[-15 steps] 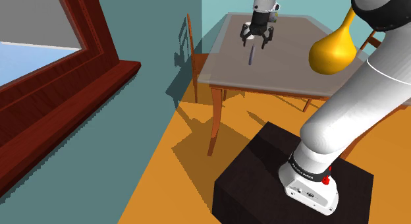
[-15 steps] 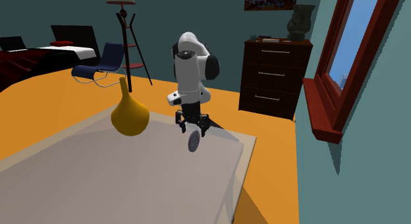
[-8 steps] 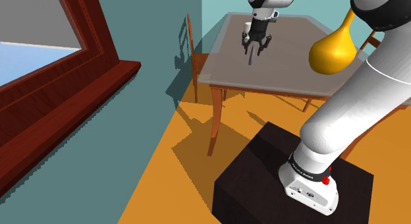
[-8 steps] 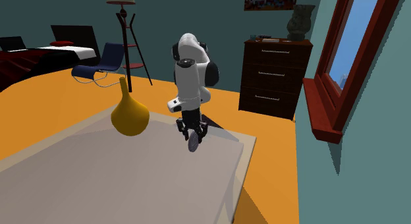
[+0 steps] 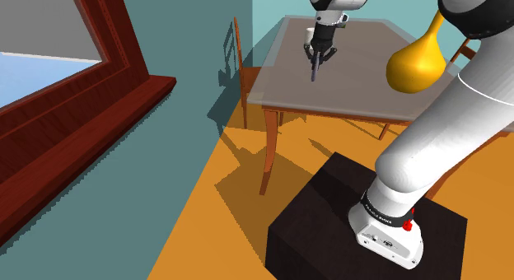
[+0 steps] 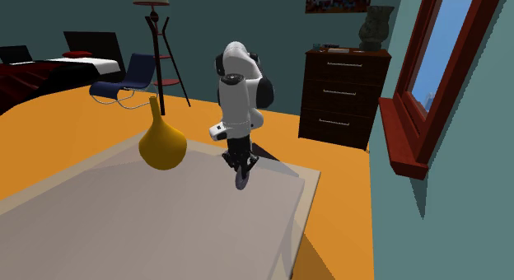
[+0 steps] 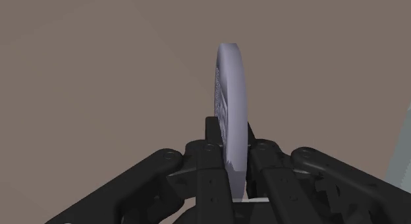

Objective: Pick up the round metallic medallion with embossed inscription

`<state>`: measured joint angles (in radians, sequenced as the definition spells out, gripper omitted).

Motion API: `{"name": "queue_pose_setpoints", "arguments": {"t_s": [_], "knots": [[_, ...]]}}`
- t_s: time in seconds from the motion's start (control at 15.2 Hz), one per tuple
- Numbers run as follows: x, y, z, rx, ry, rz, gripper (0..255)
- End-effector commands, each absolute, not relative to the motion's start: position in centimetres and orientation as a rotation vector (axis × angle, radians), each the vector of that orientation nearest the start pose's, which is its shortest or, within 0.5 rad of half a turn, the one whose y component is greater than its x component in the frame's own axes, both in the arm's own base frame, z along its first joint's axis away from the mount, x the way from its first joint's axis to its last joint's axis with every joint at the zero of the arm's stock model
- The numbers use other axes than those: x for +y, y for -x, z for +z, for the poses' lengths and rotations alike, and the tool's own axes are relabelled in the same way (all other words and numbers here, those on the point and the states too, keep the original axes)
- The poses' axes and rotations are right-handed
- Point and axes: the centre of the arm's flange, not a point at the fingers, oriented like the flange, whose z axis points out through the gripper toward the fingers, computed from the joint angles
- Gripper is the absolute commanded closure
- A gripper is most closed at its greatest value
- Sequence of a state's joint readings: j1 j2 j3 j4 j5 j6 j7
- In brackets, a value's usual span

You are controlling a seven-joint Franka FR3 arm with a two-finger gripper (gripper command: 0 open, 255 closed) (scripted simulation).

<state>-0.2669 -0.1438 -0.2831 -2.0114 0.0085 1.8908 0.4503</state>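
Shoulder view: the gripper (image 5: 315,63) hangs over the table (image 5: 354,93), with the medallion (image 5: 314,73) on edge below it. Second exterior view: whether the medallion touches the table cannot be told. Wrist view: the fingers (image 7: 212,150), nearly together, clasp the medallion's rim. Grasp judged made; next, lift it straight off the table.

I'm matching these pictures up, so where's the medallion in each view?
Shoulder view: medallion upper centre, below the hand, over the table.
Second exterior view: medallion at centre, right of the yellow vase.
Wrist view: medallion edge-on, clasped between the fingers.
Shared landmark: the hand.
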Motion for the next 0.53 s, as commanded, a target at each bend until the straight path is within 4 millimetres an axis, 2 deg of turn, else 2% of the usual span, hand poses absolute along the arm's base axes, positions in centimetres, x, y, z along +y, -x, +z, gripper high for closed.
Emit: {"name": "queue_pose_setpoints", "arguments": {"t_s": [0.0, 0.46], "knots": [[-27.5, -44.0, 51.6, 1.484, 2.715, -0.031, 255], [-27.5, -44.0, 55.3, 1.484, 2.715, -0.031, 255]]}}
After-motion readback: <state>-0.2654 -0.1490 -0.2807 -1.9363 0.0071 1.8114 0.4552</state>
